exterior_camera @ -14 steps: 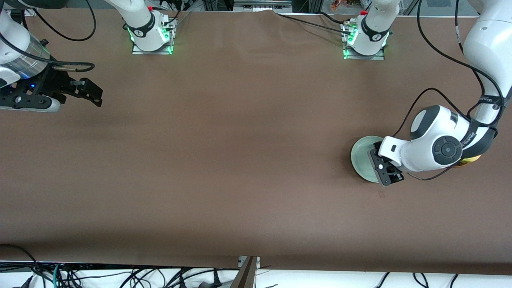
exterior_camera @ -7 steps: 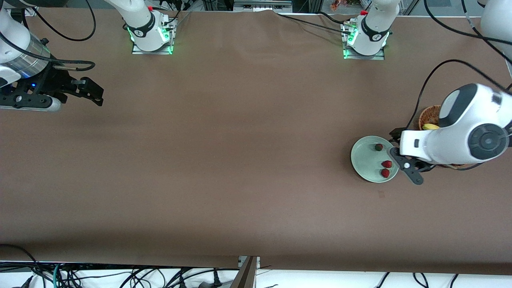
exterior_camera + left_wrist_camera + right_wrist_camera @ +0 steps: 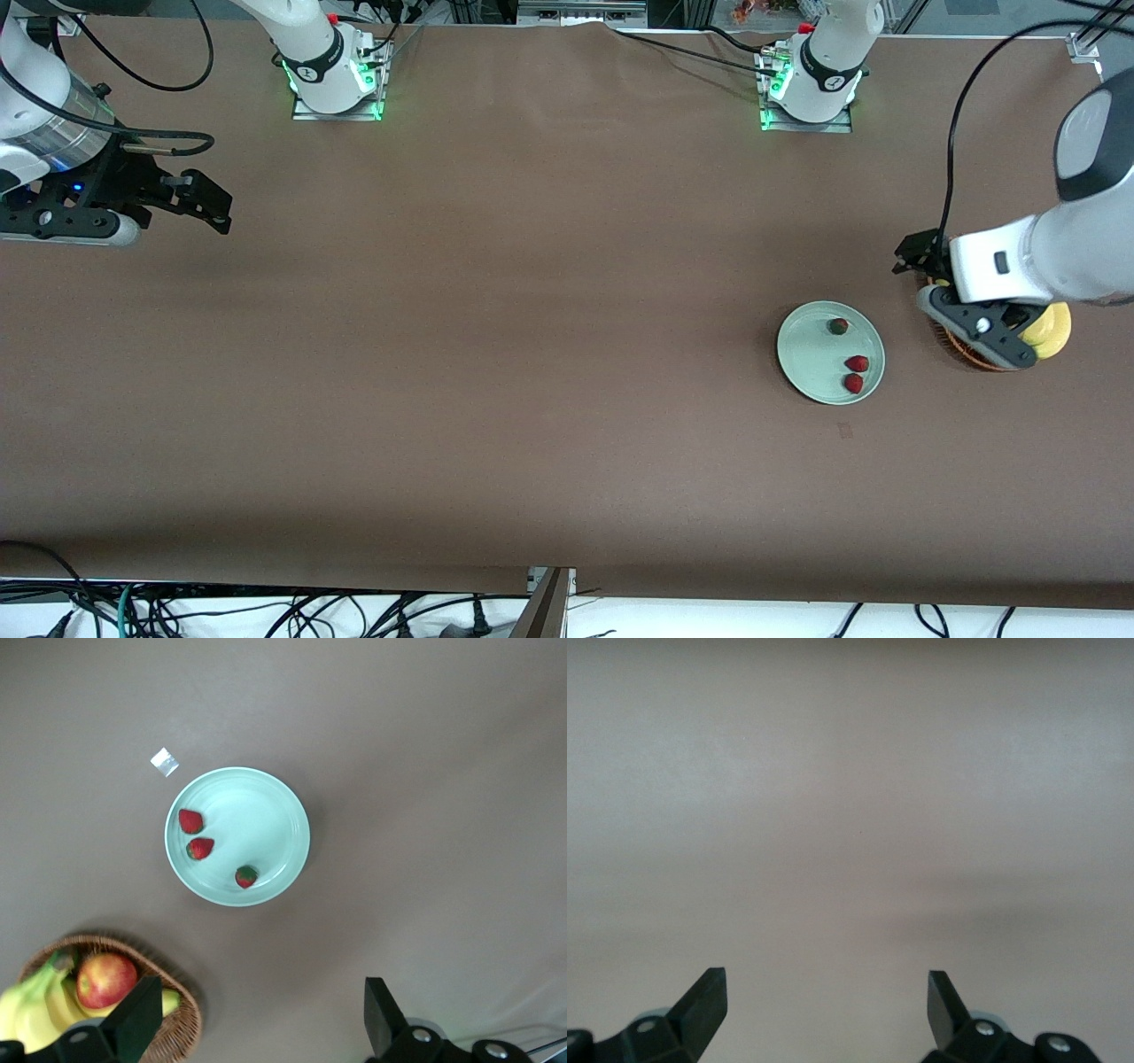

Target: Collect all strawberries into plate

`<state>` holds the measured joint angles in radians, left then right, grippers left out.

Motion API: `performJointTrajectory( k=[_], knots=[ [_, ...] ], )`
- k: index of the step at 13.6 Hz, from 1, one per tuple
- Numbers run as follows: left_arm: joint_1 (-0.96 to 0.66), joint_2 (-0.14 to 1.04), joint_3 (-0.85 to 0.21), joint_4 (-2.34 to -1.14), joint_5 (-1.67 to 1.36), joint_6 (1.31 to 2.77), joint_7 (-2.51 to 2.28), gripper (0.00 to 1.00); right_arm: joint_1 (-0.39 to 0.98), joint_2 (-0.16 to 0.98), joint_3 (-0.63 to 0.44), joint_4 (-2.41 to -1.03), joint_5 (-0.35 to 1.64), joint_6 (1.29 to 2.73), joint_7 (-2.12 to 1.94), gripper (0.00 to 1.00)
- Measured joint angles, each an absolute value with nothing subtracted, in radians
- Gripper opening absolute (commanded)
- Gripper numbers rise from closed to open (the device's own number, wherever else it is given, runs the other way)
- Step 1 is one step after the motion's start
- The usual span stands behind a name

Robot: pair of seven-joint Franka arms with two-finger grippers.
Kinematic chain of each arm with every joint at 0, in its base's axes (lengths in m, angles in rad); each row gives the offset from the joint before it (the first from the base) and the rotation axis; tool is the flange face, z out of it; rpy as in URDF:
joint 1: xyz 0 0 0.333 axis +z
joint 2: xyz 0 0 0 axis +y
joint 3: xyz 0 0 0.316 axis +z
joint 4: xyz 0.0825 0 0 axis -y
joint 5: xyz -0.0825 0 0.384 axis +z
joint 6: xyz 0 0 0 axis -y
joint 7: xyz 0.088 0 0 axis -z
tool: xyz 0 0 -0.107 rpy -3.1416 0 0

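Observation:
The pale mint-green plate [image 3: 804, 354] lies on the brown table toward the left arm's end. Three small red strawberries [image 3: 838, 326] [image 3: 857, 363] [image 3: 853, 383] lie in it. My left gripper [image 3: 964, 306] is open and empty, raised over the wicker basket beside the plate. In the left wrist view the plate [image 3: 261, 811] shows well below with the three strawberries [image 3: 190, 820] [image 3: 200, 848] [image 3: 246, 876], and the gripper [image 3: 261, 1028] stands wide open. My right gripper [image 3: 208, 204] waits open and empty over bare table at the right arm's end, and shows open in its wrist view [image 3: 827, 1001].
A brown wicker basket [image 3: 961, 347] with a banana [image 3: 1048, 332] stands beside the plate; the left wrist view shows its rim [image 3: 182, 1028], a red-yellow apple [image 3: 106, 980] and bananas [image 3: 31, 1010]. A small white scrap [image 3: 164, 762] lies near the plate. Both arm bases stand at the table's back edge.
My left gripper has risen and drawn away from the plate to over the basket, uncovering three strawberries in the plate. The right arm has hardly moved.

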<state>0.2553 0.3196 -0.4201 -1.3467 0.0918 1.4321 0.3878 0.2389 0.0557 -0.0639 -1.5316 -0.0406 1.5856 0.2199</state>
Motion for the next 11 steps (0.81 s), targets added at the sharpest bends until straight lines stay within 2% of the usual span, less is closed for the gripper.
performJointTrajectory(
  k=[2, 4, 6, 8, 11],
  knots=[
    [0.078, 0.233, -0.204, -1.365, 0.05, 1.427, 0.29, 1.0, 0.239, 0.056, -0.062, -1.531, -0.041, 1.585, 0.22, 1.0],
    [-0.016, 0.163, -0.083, -1.403, 0.045, 1.427, 0.194, 1.0, 0.239, 0.056, -0.061, -1.531, -0.04, 1.585, 0.22, 1.0],
    [-0.108, 0.078, 0.037, -1.506, 0.037, 1.456, 0.126, 1.0, 0.239, 0.056, -0.056, -1.531, -0.04, 1.585, 0.22, 1.0],
    [-0.131, 0.005, 0.078, -1.62, 0.036, 1.519, 0.099, 1.0, 0.24, 0.056, -0.05, -1.531, -0.04, 1.585, 0.22, 1.0],
    [-0.118, -0.025, 0.094, -1.68, 0.036, 1.553, 0.092, 1.0, 0.24, 0.056, -0.046, -1.531, -0.04, 1.585, 0.22, 1.0]
  ],
)
